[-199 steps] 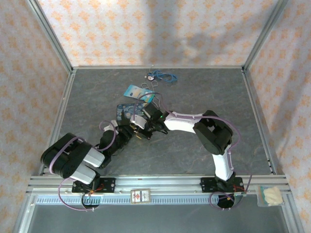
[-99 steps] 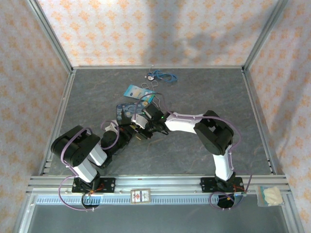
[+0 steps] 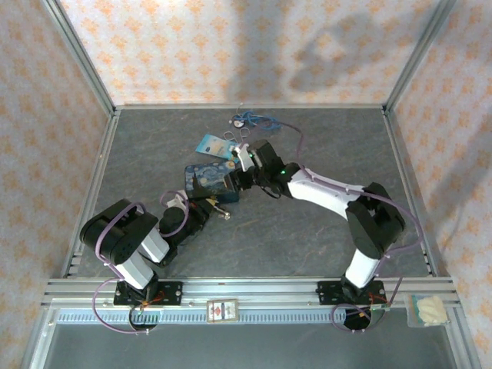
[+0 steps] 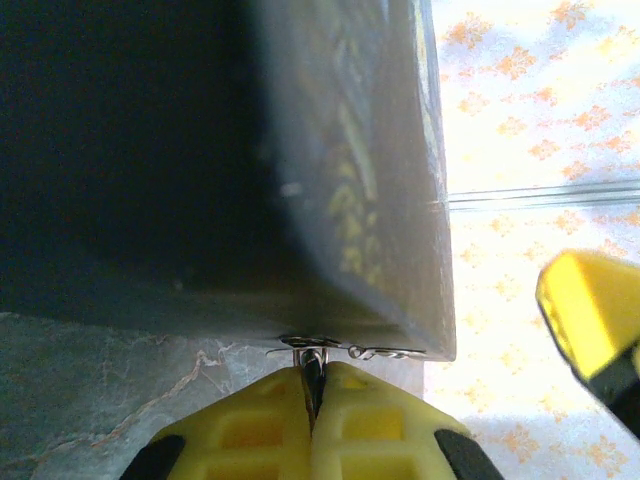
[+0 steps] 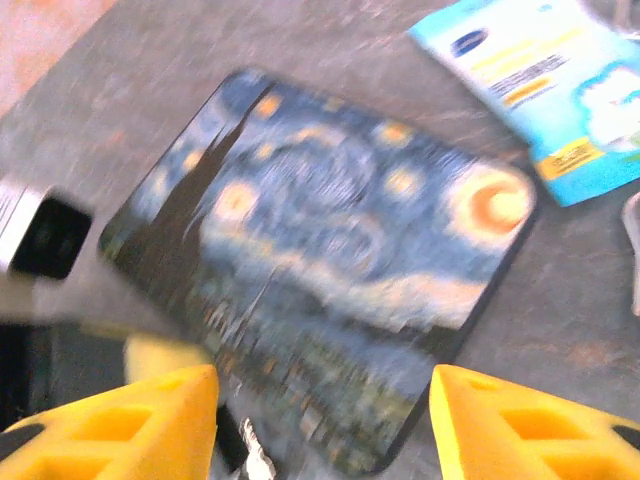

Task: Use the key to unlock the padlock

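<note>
The left pincer (image 4: 312,378) is clenched, its yellow fingers pressed on a thin sliver of metal that I take to be the key (image 4: 311,356). It sits low on the surface (image 3: 307,231), hard against the near wall of the starry blue box (image 4: 330,180). I cannot tell the padlock apart from the silvery loops (image 4: 385,352) just beside it.

Further back, the right pincer (image 3: 241,171) hangs released, fingers wide apart, over the box's right edge. Beyond lie a blue card (image 3: 217,145) and, near the far wall, a blue cord (image 3: 257,120).

The task looks early, with the key gripped but not yet inserted. Next, the free pincer should steady the padlock, keyhole facing the key, before a fine, straight insertion.
</note>
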Robot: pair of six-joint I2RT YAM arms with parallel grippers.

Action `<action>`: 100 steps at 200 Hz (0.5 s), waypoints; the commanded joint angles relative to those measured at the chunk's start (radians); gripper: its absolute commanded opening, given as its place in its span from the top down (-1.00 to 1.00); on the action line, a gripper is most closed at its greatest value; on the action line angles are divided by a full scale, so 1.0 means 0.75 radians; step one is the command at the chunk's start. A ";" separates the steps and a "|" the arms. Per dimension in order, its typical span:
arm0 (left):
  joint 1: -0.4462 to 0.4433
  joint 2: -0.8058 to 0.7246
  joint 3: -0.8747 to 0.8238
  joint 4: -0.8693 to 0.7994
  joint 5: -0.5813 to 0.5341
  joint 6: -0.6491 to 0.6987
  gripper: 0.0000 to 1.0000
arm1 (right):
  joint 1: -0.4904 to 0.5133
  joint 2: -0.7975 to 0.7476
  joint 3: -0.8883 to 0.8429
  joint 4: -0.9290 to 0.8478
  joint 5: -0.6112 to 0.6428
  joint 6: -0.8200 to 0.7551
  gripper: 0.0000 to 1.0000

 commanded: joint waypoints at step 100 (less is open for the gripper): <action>-0.011 -0.082 0.037 -0.071 -0.013 0.047 1.00 | -0.001 0.279 0.105 0.078 0.307 0.570 -0.15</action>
